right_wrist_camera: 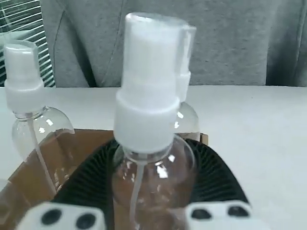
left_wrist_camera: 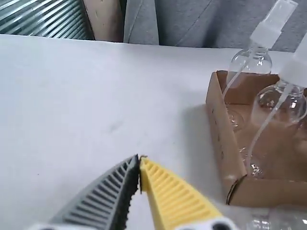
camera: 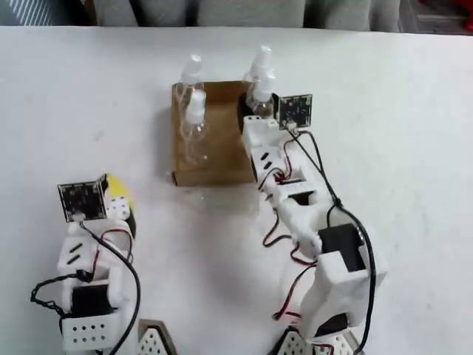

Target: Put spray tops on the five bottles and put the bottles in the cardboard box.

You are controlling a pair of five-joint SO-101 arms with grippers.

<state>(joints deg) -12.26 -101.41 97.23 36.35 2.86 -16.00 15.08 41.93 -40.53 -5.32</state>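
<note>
The cardboard box [camera: 214, 159] lies open in the middle of the table. Two clear bottles with white spray tops [camera: 194, 111] stand along its left side. At its right side stands another capped bottle [camera: 260, 63], and just in front of it my right gripper [camera: 255, 111] is shut on a capped bottle [right_wrist_camera: 149, 143], held upright between black fingers [right_wrist_camera: 216, 177] over the box's right edge. My left gripper [left_wrist_camera: 139, 167] is shut with nothing in it, low over bare table left of the box [left_wrist_camera: 218, 129].
A clear rounded object [left_wrist_camera: 280, 220] lies on the table just before the box's near corner. White table stretches wide to the left of and behind the box. The right arm's body [camera: 310, 214] runs along the box's right side.
</note>
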